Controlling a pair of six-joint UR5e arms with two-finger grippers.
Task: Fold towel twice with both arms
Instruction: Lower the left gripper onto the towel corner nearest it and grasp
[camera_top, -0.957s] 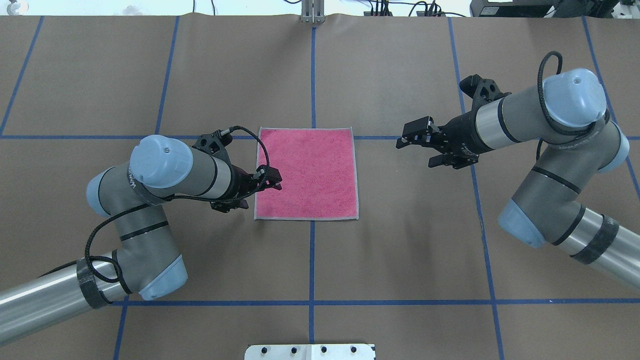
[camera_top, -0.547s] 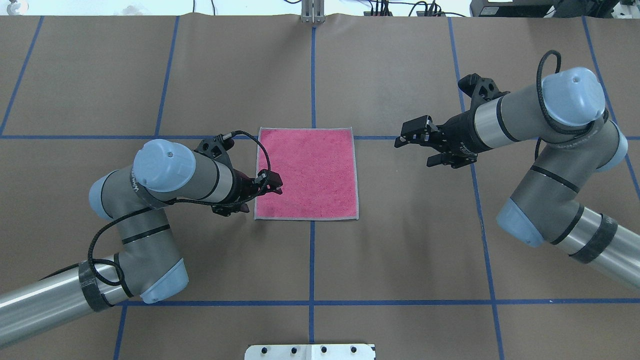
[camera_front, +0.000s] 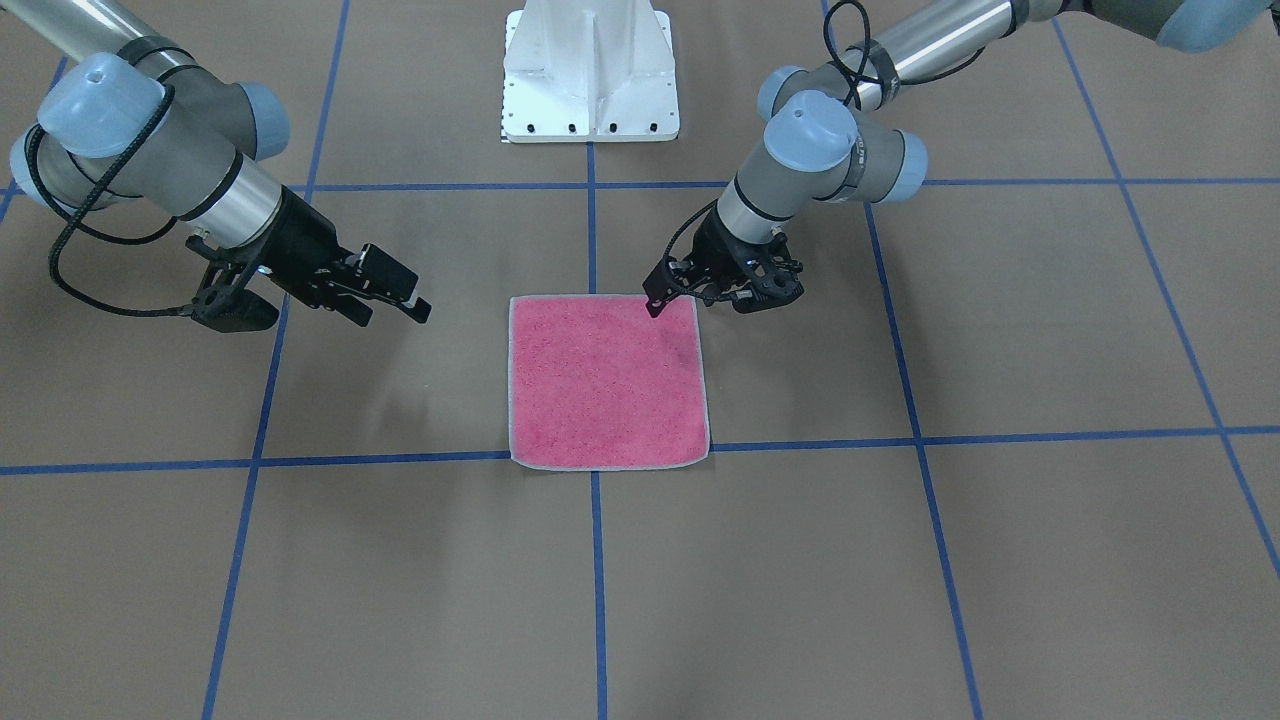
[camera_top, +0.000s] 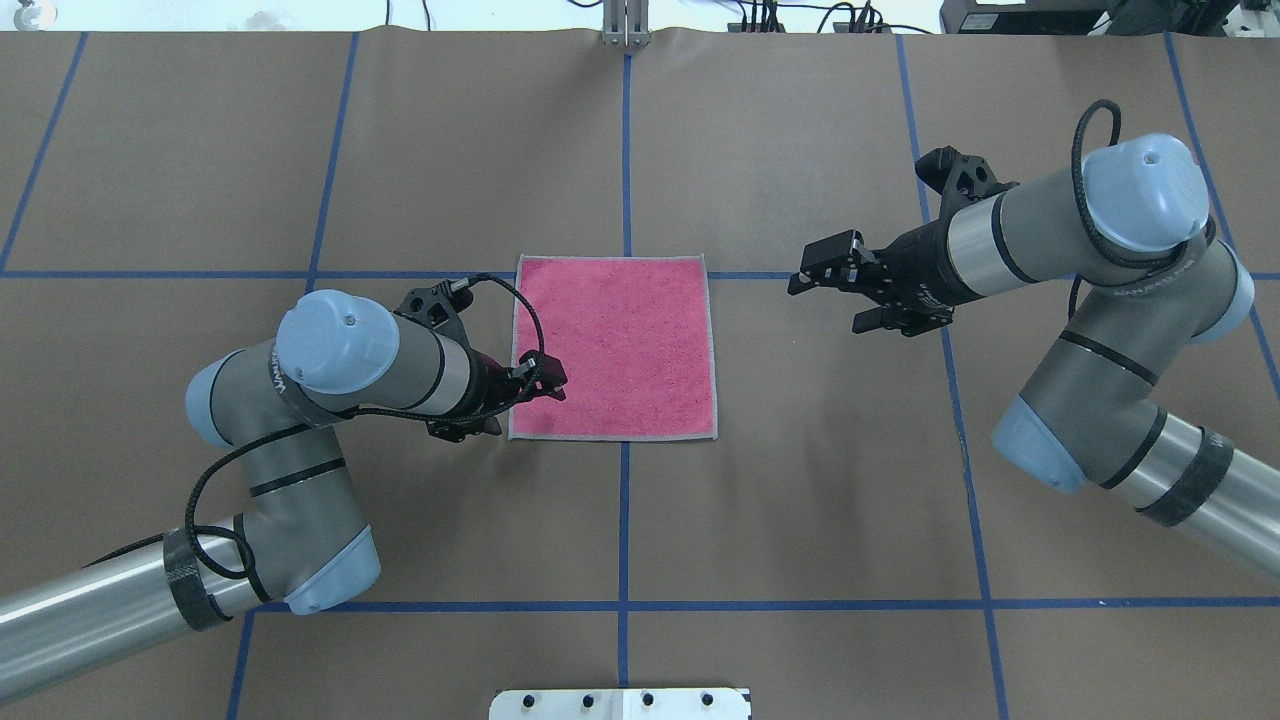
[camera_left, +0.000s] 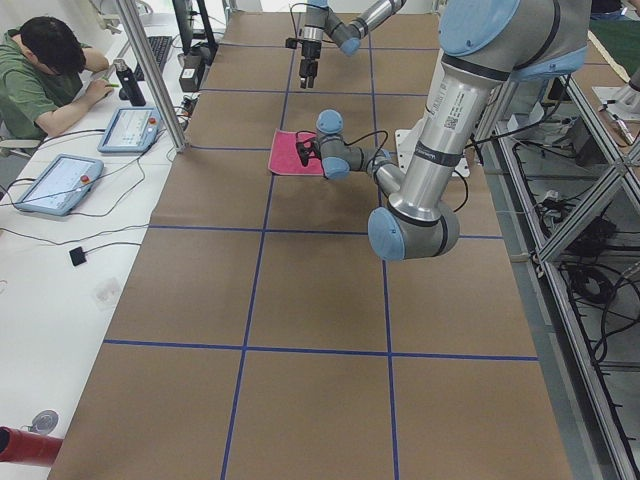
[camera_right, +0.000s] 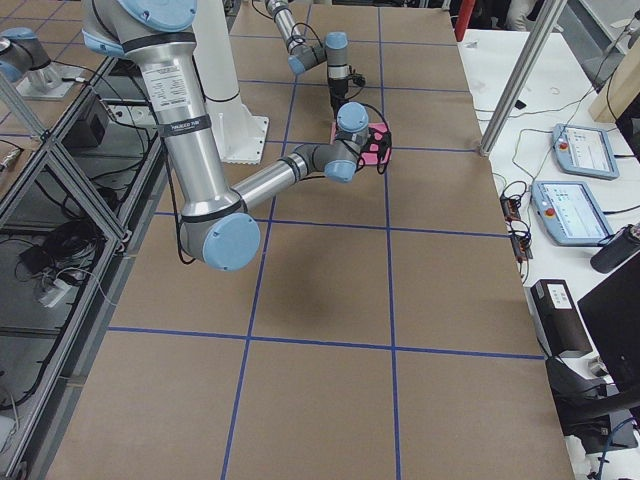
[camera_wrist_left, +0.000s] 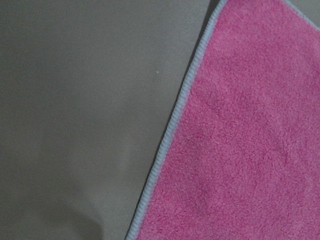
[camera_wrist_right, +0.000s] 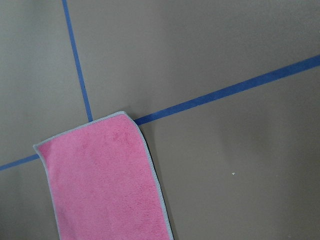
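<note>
Pink terry faces up: the towel (camera_top: 613, 347) lies flat and unfolded in the middle of the desk (camera_top: 800, 500), its pale grey border showing all the way round. From my overhead feed its far edge runs along one of the blue tape lines (camera_top: 623, 520) crossing the brown paper, and the lengthwise line passes under it.

I have the left gripper (camera_top: 505, 405) low at the towel's left edge, close to the corner nearest the robot. Its fingers (camera_top: 548, 376) are spread. One tip sits over the pink cloth, and the other is out over bare paper beside the border, so the edge runs between them. They have hold of nothing that I can see. The left wrist camera backs this up: the stitched border cuts diagonally through its view, with brown paper on one side and pink pile on the other, very close.

The right gripper (camera_top: 828, 303) hangs above the desk off the towel's right side, roughly level with the far right corner and clearly apart from it. Its fingers are wide apart and empty. Its wrist camera looks down on that corner and the tape crossing.

In the front-facing view the white pedestal base (camera_front: 590, 70) stands behind the towel. In the left side view a person (camera_left: 45, 80) sits at a side table.
</note>
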